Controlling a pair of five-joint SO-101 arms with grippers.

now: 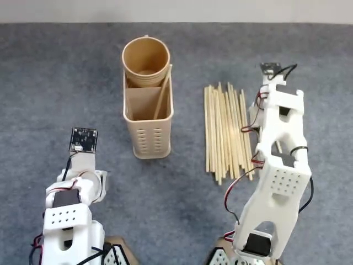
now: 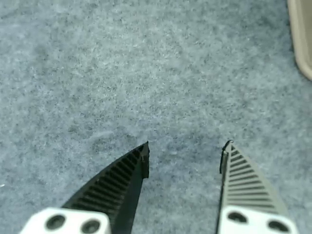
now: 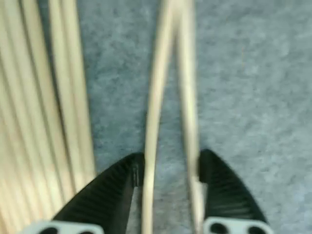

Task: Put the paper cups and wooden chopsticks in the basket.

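Observation:
A tan slotted basket [image 1: 148, 124] stands mid-table. Stacked paper cups [image 1: 146, 59] sit in its far compartment, and one wooden chopstick [image 1: 162, 98] leans in the near one. A pile of several chopsticks [image 1: 225, 131] lies to the right of the basket. My right gripper [image 3: 170, 161] is low at the pile's right side. It is open, with its fingers on either side of two chopsticks [image 3: 155, 102] that lie splayed apart between them. My left gripper [image 2: 185, 148] hangs open over bare carpet near the front left, holding nothing.
Grey carpet covers the table. The right arm's white body [image 1: 278, 165] covers the pile's right edge. A corner of the basket [image 2: 302, 44] shows in the left wrist view. Open carpet lies between the left arm [image 1: 74, 193] and the basket.

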